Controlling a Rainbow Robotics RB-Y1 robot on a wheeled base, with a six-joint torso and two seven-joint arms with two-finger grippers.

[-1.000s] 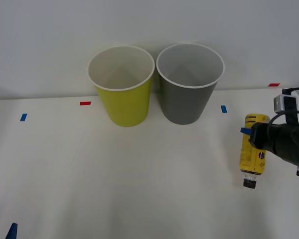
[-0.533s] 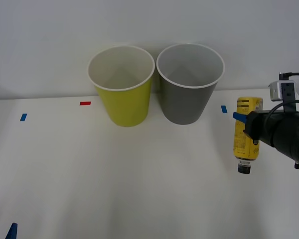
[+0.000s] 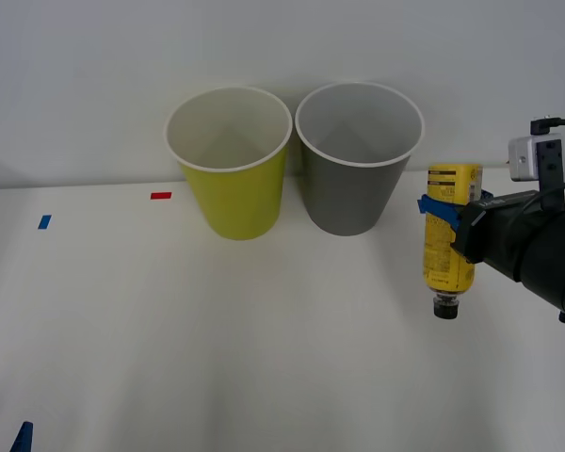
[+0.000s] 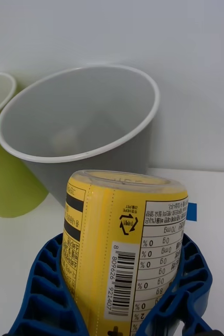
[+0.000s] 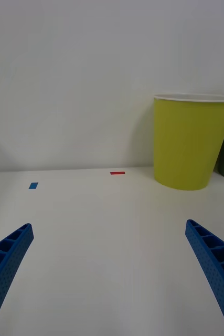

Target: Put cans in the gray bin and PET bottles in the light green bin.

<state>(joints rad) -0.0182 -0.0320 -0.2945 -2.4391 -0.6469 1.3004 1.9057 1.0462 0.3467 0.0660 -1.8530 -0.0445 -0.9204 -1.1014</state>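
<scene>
Gripping the PET bottle (image 3: 449,237) around its yellow-labelled body, the right pincer (image 3: 449,209) held it upside down in the air, black cap pointing at the table (image 3: 264,358), with the blue ribbed fingers (image 4: 43,294) pressed against both sides of the label. The bottle hung clear of the table, just to the right of the gray bin (image 3: 356,155) and a little nearer the robot than it, its base about level with the bin's upper wall. The light green bin (image 3: 231,160) stood touching the gray bin's left side. Well to the left of the gray bin, the left pincer (image 5: 109,278) waited well above the table with its fingers spread wide apart, holding nothing.
</scene>
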